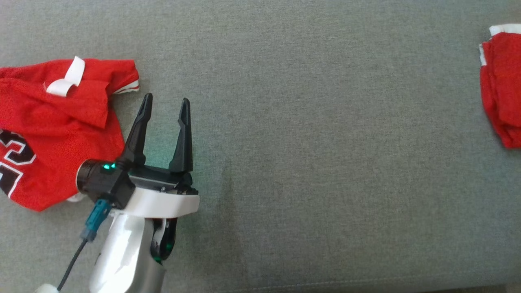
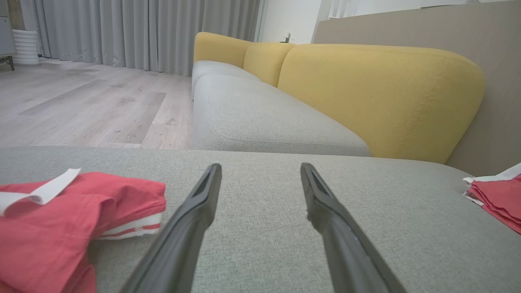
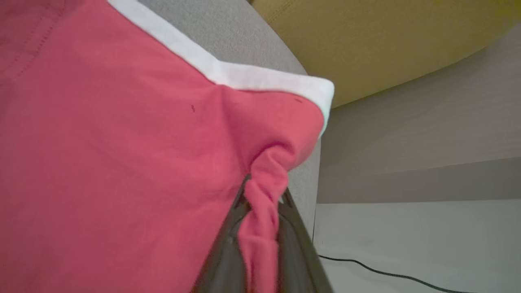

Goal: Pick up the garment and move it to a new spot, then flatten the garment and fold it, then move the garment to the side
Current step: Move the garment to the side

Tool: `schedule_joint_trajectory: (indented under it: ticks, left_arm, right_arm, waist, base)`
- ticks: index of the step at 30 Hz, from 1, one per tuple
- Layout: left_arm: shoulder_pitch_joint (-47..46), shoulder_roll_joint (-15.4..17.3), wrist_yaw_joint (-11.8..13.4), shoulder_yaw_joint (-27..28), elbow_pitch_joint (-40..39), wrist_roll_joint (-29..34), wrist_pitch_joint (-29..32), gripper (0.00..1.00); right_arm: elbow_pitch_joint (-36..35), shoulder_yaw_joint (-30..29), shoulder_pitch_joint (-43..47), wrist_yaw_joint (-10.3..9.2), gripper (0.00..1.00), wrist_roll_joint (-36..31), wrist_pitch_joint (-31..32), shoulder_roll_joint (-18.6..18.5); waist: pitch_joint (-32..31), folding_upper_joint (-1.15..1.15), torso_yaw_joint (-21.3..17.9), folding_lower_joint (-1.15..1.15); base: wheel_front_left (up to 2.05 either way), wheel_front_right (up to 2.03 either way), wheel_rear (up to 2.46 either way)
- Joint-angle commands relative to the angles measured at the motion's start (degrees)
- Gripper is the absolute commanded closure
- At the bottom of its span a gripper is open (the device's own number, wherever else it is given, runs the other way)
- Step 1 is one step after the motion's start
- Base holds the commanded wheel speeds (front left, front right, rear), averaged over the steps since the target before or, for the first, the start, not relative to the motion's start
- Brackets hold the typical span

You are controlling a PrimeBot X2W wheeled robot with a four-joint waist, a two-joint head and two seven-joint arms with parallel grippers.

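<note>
Grey cushion [image 1: 325,162]: right gripper [image 3: 264,191] pinches red garment [image 3: 122,162] corner, white-trimmed edge far; left gripper [image 1: 167,98] wide, empty.

The red mesh jersey with a white tag [image 1: 61,134] lay on the left end of the grey woven sofa seat [image 1: 325,142]. The left gripper [image 1: 167,98] stood just right of it, apart from the cloth, its fingers spread over bare seat. Well apart, at the seat's right edge, sat a red garment with white trim [image 1: 502,89], a fold of it pinched in the right gripper [image 3: 264,191]. Beyond the seat's far edge stood a yellow padded backrest [image 2: 366,93], with pale wooden plank floor [image 2: 81,101] to its left in the left wrist view.
</note>
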Motion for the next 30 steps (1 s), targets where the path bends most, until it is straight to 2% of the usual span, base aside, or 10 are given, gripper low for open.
schedule_joint_trajectory:
  ticks: [1, 6, 7, 8, 9, 15, 21, 22, 25, 30]
  left_arm:
    - [-0.9, 0.3, -0.2, 1.5, -1.4, 0.5, -0.3, 0.0]
    - [-1.0, 0.3, -0.4, 1.4, -0.9, 0.9, -0.3, 0.0]
    - [-1.0, 0.3, -0.4, 1.4, -0.9, 0.9, -0.3, 0.0]
    - [-1.0, 0.3, -0.4, 1.4, -0.8, 1.0, -0.3, 0.0]
    - [-1.0, 0.3, -0.4, 1.4, -0.8, 1.0, -0.3, 0.0]
    - [-0.5, 0.3, -0.5, 1.6, -0.4, 0.5, -0.3, 0.0]
    - [0.3, 0.3, -0.6, 1.8, -1.1, -0.3, -0.3, 0.0]
    - [0.9, 0.3, -0.6, 1.9, -1.2, -0.4, -0.3, 0.0]
    - [1.5, 0.3, -0.7, 2.0, -1.2, -0.2, -0.3, 0.0]
    - [3.0, 0.3, -0.8, 2.8, -1.9, -0.2, -0.3, 0.0]
  right_arm:
    - [-0.5, -0.7, 0.1, -0.05, 1.0, -0.1, -0.7, -1.6]
    - [-0.3, -2.4, 0.1, -0.05, 1.0, -1.5, -0.5, -0.3]
    - [-0.5, -3.0, 0.1, -0.05, 0.93, -1.6, -0.6, 0.1]
    - [-0.8, -3.6, 0.1, -0.05, 0.5, -1.7, -1.1, 0.5]
    - [-0.9, -4.5, 0.1, -0.05, 0.0, -1.6, -1.2, 1.1]
    - [-5.9, -2.7, 0.7, -0.05, 0.0, -3.4, -4.7, 2.9]
    - [-11.2, -4.4, 0.1, -0.05, 0.0, -2.3, -7.2, 7.8]
    - [-13.4, -3.8, 0.9, -0.05, 0.0, -1.5, -7.5, 10.6]
    - [-16.0, -3.4, 1.7, -0.05, 0.0, -0.1, -8.3, 13.4]
    - [-22.3, -6.8, 4.5, -0.05, 0.0, 5.8, -11.5, 22.3]
  waist:
    - [-0.1, 0.0, -0.1, 0.0]
    - [-0.4, 0.0, -0.3, 0.0]
    - [-0.5, 0.0, -0.3, 0.0]
    - [-0.6, 0.0, -0.3, 0.0]
    - [-0.8, 0.0, -0.3, 0.0]
    - [-2.9, 0.0, -0.5, 0.0]
    - [-5.7, 0.0, -1.1, 0.0]
    - [-7.0, 0.0, -1.5, 0.0]
    - [-8.4, 0.0, -2.0, 0.0]
    - [-11.5, 0.0, -3.0, 0.0]
  base:
    - [0.0, 0.0, 0.0]
    - [0.0, 0.0, 0.0]
    - [0.0, 0.0, 0.0]
    - [0.0, 0.0, 0.0]
    - [0.0, 0.0, 0.0]
    - [0.0, 0.0, 0.0]
    - [0.0, 0.0, 0.0]
    - [0.0, 0.0, 0.0]
    - [0.0, 0.0, 0.0]
    - [0.0, 0.0, 0.0]
